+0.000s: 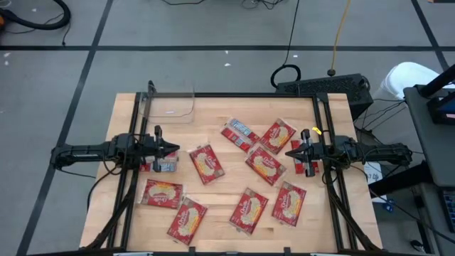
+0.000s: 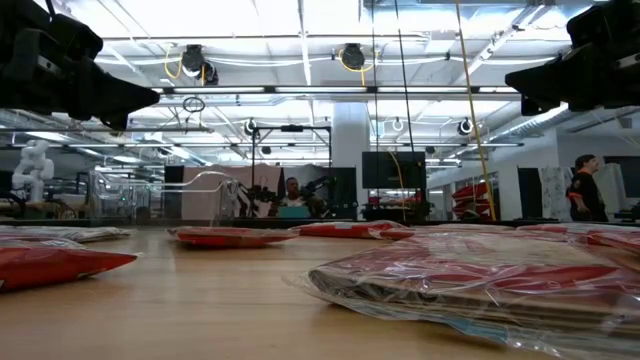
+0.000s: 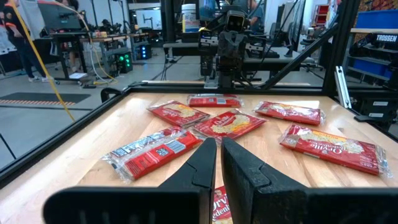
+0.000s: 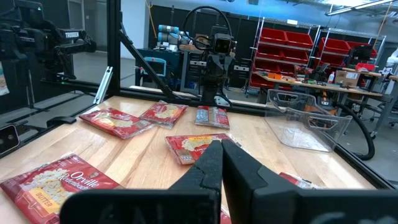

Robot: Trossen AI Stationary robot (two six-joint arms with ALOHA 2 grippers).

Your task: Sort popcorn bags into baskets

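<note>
Several red popcorn bags lie flat on the wooden table, among them one mid-table (image 1: 206,163), one at the near left (image 1: 162,193) and one at the near right (image 1: 288,203). One bag (image 1: 239,131) shows a grey-blue side. The clear basket (image 1: 170,105) stands at the far left corner and also shows in the right wrist view (image 4: 305,121). My left gripper (image 1: 174,148) hangs level above the left side, shut and holding nothing (image 3: 219,146). My right gripper (image 1: 290,152) hangs level above the right side, facing inward, shut and holding nothing (image 4: 221,144). A bag lies below each gripper.
Black frame rails (image 1: 135,128) run along the table's left and right sides. A black box (image 1: 323,87) sits just beyond the far edge. Bare wood (image 1: 220,188) shows between the bags. A person (image 2: 585,188) stands in the room behind.
</note>
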